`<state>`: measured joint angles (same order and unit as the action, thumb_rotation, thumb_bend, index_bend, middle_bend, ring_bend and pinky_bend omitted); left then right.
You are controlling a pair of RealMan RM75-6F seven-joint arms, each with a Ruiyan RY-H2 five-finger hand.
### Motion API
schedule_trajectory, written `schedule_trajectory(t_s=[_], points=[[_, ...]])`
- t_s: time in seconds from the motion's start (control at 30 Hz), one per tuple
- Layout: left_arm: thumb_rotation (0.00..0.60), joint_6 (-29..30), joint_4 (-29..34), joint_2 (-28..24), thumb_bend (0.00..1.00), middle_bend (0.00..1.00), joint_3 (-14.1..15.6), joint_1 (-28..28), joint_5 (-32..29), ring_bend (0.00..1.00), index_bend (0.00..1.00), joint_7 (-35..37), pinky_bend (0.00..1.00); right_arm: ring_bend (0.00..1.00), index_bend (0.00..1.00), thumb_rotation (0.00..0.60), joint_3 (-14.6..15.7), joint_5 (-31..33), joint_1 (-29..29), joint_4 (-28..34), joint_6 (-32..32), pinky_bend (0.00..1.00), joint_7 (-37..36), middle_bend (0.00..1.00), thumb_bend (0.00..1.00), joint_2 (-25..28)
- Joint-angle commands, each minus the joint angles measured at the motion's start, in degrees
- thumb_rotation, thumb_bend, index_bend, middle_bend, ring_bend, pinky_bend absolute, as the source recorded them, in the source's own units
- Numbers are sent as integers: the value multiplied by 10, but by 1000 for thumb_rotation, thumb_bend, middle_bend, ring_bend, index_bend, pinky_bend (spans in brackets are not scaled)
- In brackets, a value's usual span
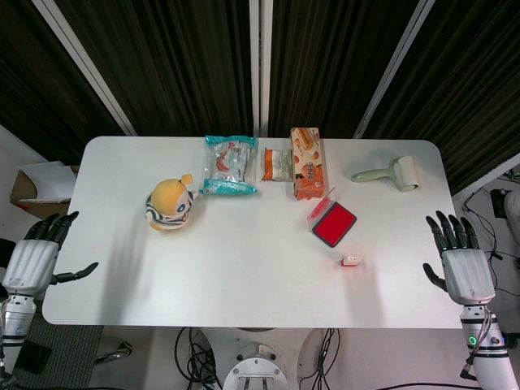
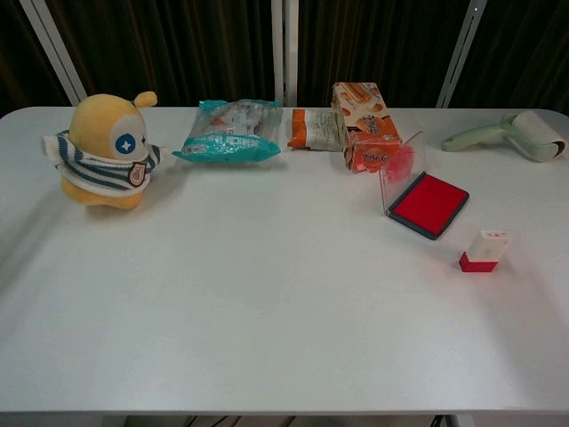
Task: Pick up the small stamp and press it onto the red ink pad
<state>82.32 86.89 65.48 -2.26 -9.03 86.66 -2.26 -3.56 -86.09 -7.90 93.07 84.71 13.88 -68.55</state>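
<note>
The small stamp (image 1: 351,261) (image 2: 484,251), white with a red base, lies on the white table right of centre, near the front. Just behind it sits the red ink pad (image 1: 334,224) (image 2: 429,204) with its clear lid (image 2: 398,170) standing open on the left side. My right hand (image 1: 461,257) hovers off the table's right front corner, fingers spread, holding nothing, well to the right of the stamp. My left hand (image 1: 36,255) hangs open at the left front corner, far from both. Neither hand shows in the chest view.
A yellow plush toy (image 1: 171,204) (image 2: 107,151) stands at the left. Along the back lie a teal snack bag (image 1: 229,164) (image 2: 231,130), a small orange packet (image 1: 277,165) (image 2: 313,129), an orange box (image 1: 306,162) (image 2: 365,124) and a lint roller (image 1: 390,172) (image 2: 508,134).
</note>
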Motion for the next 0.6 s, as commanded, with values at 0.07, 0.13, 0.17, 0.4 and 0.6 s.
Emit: schedule_trajectory(t_s=[0.07, 0.13, 0.17, 0.4, 0.6], points=[[241, 7, -1, -1, 103, 160, -1, 5, -4, 118, 81, 1, 193, 0, 0, 600, 1, 1, -2, -4, -9, 0, 0, 0, 153, -5], [243, 11, 0, -2, 103, 160, -1, 8, -6, 118, 81, 1, 192, 0, 0, 600, 1, 0, -2, -4, -10, 0, -1, 0, 154, -4], [243, 11, 0, -3, 103, 160, -1, 9, -7, 118, 81, 1, 193, 0, 0, 600, 1, -1, -2, -4, -10, 0, -2, 0, 153, -3], [241, 16, 6, -10, 103, 160, -6, 9, -8, 118, 80, 1, 193, 0, 0, 600, -1, 2, -1, 1, -13, 0, -4, 0, 153, 3], [241, 14, 1, -10, 104, 160, -10, 7, -13, 118, 80, 4, 193, 0, 0, 600, 1, 10, -9, -6, -34, 9, 3, 0, 156, -2]])
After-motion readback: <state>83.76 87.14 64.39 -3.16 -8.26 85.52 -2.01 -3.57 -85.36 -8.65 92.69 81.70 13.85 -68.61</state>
